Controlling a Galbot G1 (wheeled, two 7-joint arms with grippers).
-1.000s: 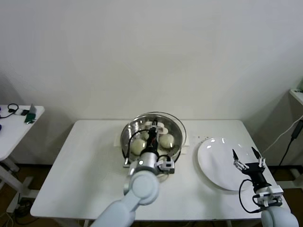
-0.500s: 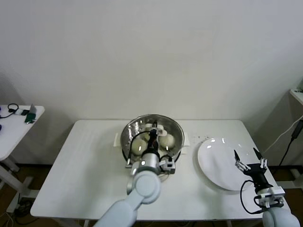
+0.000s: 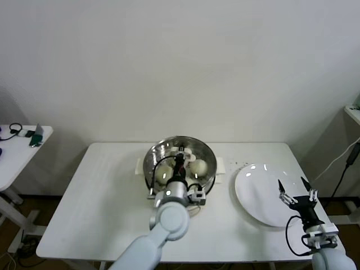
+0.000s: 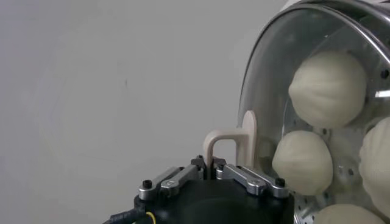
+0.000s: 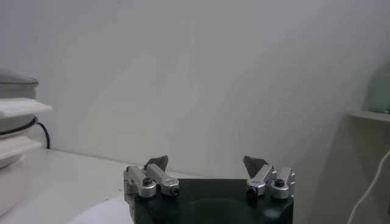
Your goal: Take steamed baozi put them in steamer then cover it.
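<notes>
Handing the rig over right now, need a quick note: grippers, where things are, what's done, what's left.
Left gripper: shut on the handle of the cover, over the steamer.
Right gripper: open, holding nothing, parked over the plate.
Baozi: in the steamer, visible through the glass; plate has none left.
Done: loading; cover is on or nearly on the steamer, exact seating unclear.
Left: confirm the cover sits flush, release the handle, pull the left arm back.
</notes>
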